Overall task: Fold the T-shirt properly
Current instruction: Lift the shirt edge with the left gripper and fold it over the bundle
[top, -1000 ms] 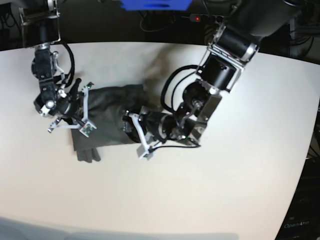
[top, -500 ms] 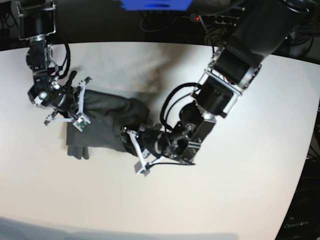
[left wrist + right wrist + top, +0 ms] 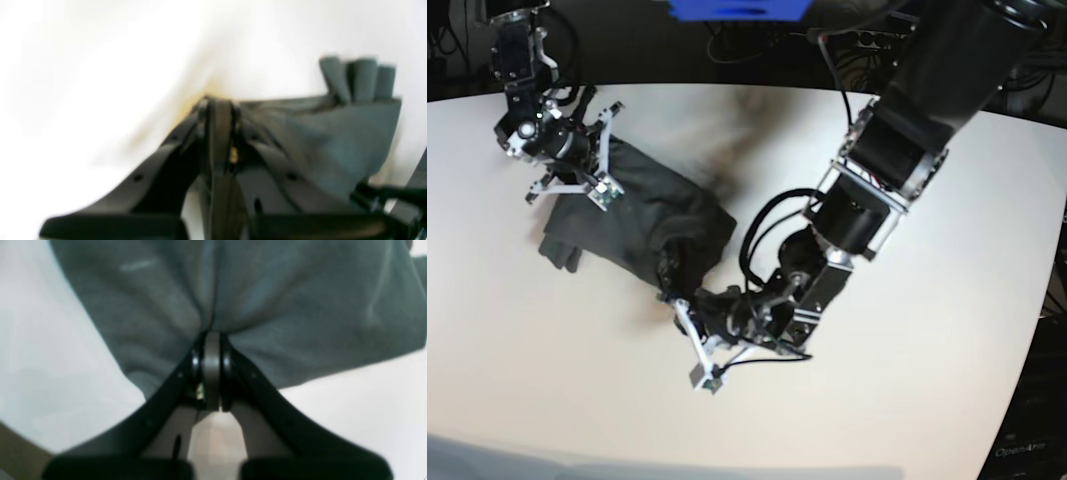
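- The dark grey T-shirt [image 3: 642, 225] lies bunched on the white table [image 3: 907, 380], stretched between the two grippers, from the upper left of the base view down toward the middle.
- The right gripper [image 3: 592, 160] sits at the shirt's upper-left end. In its wrist view the fingers [image 3: 200, 373] are pressed tight together, and the cloth puckers into folds right at the tips, so it is pinching the fabric.
- The left gripper [image 3: 677, 300] is at the shirt's lower-right end, low over the table. Its wrist view is blurred, but the jaws look closed with dark cloth gathered at the tips and draping off to the right.
- In the left wrist view, the shirt [image 3: 333, 133] hangs in a slack sheet, with three rolled-looking folds [image 3: 358, 78] standing up at its far edge; I cannot tell which part of the garment they are.
- A loose clump of the shirt, perhaps a sleeve [image 3: 562, 250], rests on the table at the left, just below the right gripper.
- A dark shadow or smear [image 3: 737, 140] shows on the tabletop just beyond the shirt's top edge.
- A blue object [image 3: 737, 8] shows beyond the table's far edge, well apart from the shirt.
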Controlling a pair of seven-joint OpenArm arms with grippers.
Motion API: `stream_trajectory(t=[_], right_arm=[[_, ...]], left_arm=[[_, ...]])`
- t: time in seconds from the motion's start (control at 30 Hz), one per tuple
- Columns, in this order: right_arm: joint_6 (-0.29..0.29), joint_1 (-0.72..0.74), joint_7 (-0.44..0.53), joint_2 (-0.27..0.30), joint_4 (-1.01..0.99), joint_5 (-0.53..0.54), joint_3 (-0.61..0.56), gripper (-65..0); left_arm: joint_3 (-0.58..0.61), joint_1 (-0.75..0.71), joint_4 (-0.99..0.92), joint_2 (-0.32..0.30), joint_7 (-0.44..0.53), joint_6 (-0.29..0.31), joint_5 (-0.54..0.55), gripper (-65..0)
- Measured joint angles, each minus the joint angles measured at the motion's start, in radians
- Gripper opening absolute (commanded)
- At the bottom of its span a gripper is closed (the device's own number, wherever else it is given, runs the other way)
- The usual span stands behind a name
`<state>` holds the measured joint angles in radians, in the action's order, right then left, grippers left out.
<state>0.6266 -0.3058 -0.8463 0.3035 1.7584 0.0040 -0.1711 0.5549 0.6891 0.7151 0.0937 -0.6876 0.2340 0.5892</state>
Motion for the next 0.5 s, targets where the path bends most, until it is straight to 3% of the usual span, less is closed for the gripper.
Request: stream_trajectory(t=[0.13,0.33,0.5], right_arm=[[0.008,-0.026,-0.026,-0.021,0.036,-0.005,-0.007,-65.0],[0.039,0.006,-0.07,-0.02,0.027,0.005,-0.012,-65.0],[0.053,0.024,-0.079,-0.009,0.019,0.025,-0.013,-65.0]], left_arm=[[-0.008,0.026,0.018,0.007,-0.036,0.002,0.013,-62.7],[-0.008,-0.026,0.269,-0.029,-0.435,0.005,0.023,-62.8],[-0.011,-0.135,0.619,-0.156,-0.695,-0.002,0.064,-62.8]])
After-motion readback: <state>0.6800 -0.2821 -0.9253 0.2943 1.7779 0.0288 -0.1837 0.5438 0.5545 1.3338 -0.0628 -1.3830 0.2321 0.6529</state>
